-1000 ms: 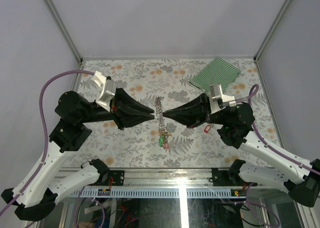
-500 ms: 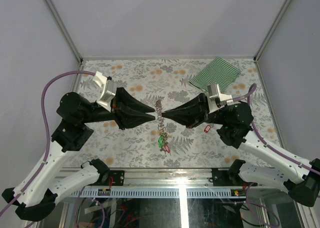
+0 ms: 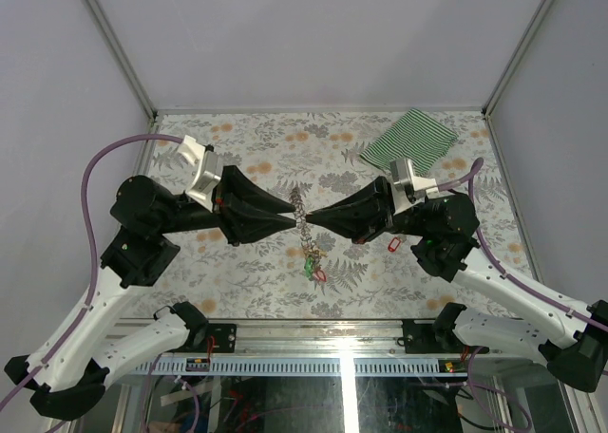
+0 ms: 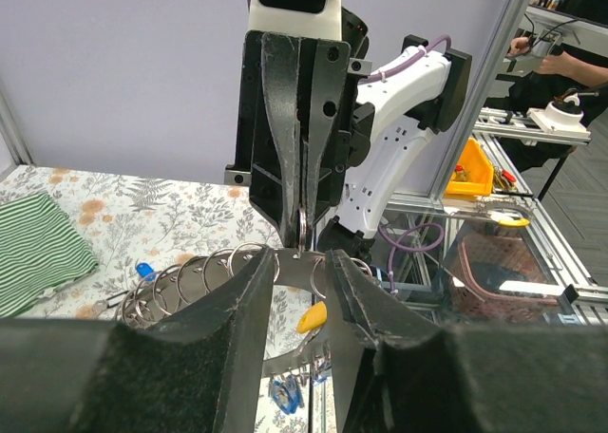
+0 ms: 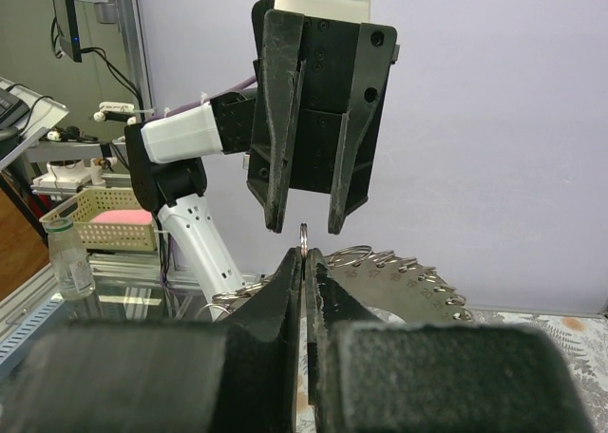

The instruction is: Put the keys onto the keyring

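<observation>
The keyring (image 3: 301,208) is a grey metal disc edged with small wire rings (image 5: 410,279), held up off the table between both arms. My right gripper (image 5: 303,254) is shut on one small ring at the disc's edge. My left gripper (image 4: 302,258) faces it tip to tip and stands open, its fingers (image 4: 250,295) just short of the disc's edge without pinching it. Green and red keys (image 3: 312,263) hang under the keyring in the top view. Yellow (image 4: 313,316) and blue tags (image 4: 284,393) show below it in the left wrist view. A red key (image 3: 394,246) lies on the table beside the right arm.
A green-striped cloth (image 3: 410,140) lies at the back right of the floral table (image 3: 247,139). A loose blue key (image 4: 144,270) rests on the table near it. Aluminium frame posts stand at the table's corners.
My left gripper has barely moved and its jaws have parted a little. The right gripper has edged left with the ring, and the hanging keys have swung slightly.
</observation>
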